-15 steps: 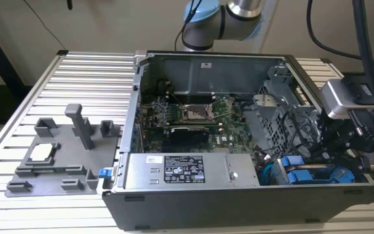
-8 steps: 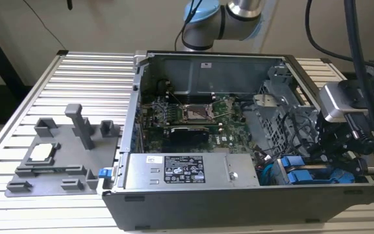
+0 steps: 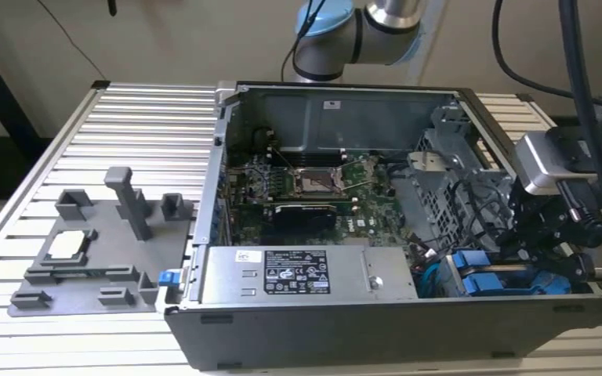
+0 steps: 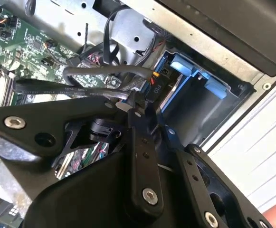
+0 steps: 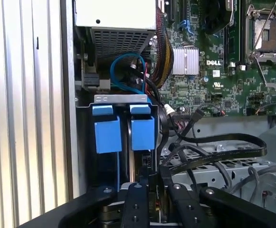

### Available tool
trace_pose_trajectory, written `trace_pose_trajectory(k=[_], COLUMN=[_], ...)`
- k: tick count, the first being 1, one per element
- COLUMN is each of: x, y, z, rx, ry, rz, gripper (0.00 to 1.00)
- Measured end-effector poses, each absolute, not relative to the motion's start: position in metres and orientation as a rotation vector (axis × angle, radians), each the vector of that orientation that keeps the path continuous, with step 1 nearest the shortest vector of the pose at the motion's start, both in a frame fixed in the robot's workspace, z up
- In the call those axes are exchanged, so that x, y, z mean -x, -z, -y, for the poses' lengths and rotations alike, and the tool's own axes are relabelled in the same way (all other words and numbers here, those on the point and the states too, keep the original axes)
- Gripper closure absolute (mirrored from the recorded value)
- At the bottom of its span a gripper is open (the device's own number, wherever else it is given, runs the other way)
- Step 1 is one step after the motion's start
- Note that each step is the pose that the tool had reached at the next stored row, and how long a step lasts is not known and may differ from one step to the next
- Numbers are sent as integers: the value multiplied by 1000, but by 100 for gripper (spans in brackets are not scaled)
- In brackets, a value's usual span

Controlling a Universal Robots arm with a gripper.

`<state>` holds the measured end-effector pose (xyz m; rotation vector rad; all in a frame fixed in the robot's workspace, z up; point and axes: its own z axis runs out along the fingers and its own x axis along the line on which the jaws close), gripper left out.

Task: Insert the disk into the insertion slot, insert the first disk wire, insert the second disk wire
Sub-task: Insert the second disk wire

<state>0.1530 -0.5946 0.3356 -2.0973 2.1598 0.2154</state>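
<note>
- Gripper [image 5: 153, 192] position: I have it low at the drive-bay corner of the open computer case [image 3: 280, 329], at the exterior view's right; both wrist views show its black fingers [image 4: 145, 142] pressed together on a small black cable connector [image 4: 155, 84].
- Disk [image 5: 137, 164] location: I judge it already seated in the insertion slot [image 5: 121, 102], standing edge-on between the two blue carrier tabs [image 5: 108, 133], just in front of the gripper.
- Wire status: the black wire [image 5: 214, 142] runs from the clamped connector back across the perforated cage [image 5: 233, 175] toward the motherboard [image 5: 209, 61]. I cannot tell whether the connector has met the disk's socket.
- Risk, misalignment: a tilted connector would jam on the socket edge and could bend the contacts.
- Risk, snagging: neighbouring black and blue cables [image 5: 123, 71] lie close; the wire could catch them and drag the plug sideways.
- Risk, slip: the grip is narrow, so push force could rotate the connector between the fingers.
</note>
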Motion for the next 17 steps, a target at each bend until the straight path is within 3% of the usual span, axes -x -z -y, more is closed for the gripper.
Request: trace_pose_trajectory(k=[17], x=[-153], y=[-347], z=[594], rx=[2098], ry=[-215], rz=[-2160], gripper=[77])
